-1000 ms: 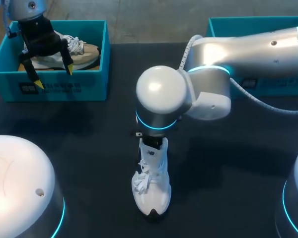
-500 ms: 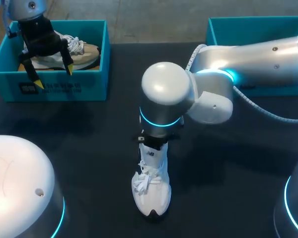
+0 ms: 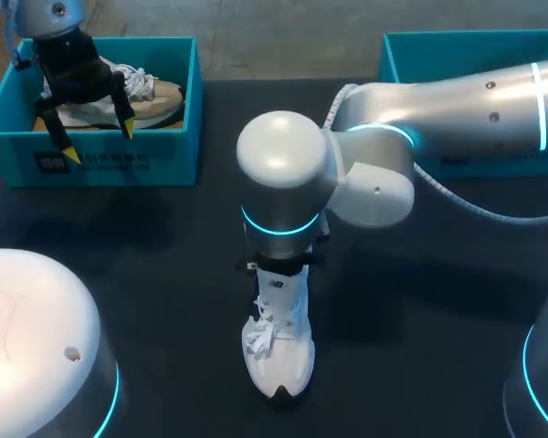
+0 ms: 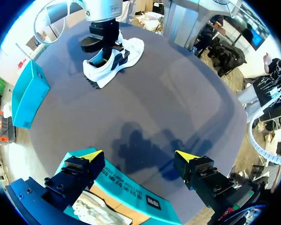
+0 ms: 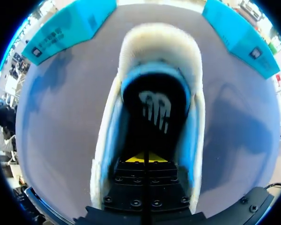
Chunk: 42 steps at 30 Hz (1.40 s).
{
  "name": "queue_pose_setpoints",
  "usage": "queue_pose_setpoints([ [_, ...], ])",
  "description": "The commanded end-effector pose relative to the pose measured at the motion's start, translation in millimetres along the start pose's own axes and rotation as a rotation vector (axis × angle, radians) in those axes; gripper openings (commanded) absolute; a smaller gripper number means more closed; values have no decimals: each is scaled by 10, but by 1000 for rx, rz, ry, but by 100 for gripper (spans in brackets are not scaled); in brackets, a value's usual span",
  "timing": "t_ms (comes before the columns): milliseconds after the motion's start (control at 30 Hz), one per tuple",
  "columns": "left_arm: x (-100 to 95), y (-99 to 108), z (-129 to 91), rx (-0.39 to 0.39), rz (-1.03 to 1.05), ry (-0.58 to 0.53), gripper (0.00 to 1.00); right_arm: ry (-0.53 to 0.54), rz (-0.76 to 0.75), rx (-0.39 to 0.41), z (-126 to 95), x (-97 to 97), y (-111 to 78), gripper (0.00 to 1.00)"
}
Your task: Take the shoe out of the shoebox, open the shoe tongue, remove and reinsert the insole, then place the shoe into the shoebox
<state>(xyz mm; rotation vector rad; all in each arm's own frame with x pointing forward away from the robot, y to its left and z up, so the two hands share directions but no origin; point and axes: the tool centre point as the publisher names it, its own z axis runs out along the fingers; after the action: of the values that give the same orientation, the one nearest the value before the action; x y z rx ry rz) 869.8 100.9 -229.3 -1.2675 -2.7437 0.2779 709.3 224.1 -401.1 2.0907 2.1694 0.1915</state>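
White shoe [image 3: 279, 351], padded and round-mouthed

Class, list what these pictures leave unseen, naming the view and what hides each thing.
- Right wrist view: whether the right gripper pinches anything; the white shoe's inside is too dark.
- Head view: that gripper, under the right arm.
- Head view: inside the right shoebox, behind that arm and cut off.
- Left wrist view: the boxed shoe, mostly past the rim.
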Motion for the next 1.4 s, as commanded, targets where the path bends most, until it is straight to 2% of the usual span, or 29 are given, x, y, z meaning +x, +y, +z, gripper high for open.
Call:
queue_pose_setpoints([
  [33, 2, 0, -4, -3, 0, 2, 100, -54, 33, -131, -201, 18, 27, 0],
  [233, 2, 0, -4, -3, 0, 2, 100, -93, 39, -212, -364, -65, 208, 0],
  [433, 2, 0, -4, -3, 0, 2, 100, -105, 48, -269, -492, -87, 261, 0],
  [633, 2, 0, -4, -3, 0, 2, 100, -95, 67, -320, -527, -104, 315, 0],
  [767, 2, 0, -4, -3, 0, 2, 100, -73, 72, -359, -518, -111, 374, 0],
  [1033, 2, 0, -4, -3, 0, 2, 100, -47, 61, -370, -364, -105, 544, 0],
  [1267, 2, 0, -4, -3, 0, 2, 100, -32, 77, -362, -188, -117, 588, 0],
  [1400, 2, 0, -4, -3, 0, 2, 100, -21, 77, -349, -143, -68, 530, 0],
])
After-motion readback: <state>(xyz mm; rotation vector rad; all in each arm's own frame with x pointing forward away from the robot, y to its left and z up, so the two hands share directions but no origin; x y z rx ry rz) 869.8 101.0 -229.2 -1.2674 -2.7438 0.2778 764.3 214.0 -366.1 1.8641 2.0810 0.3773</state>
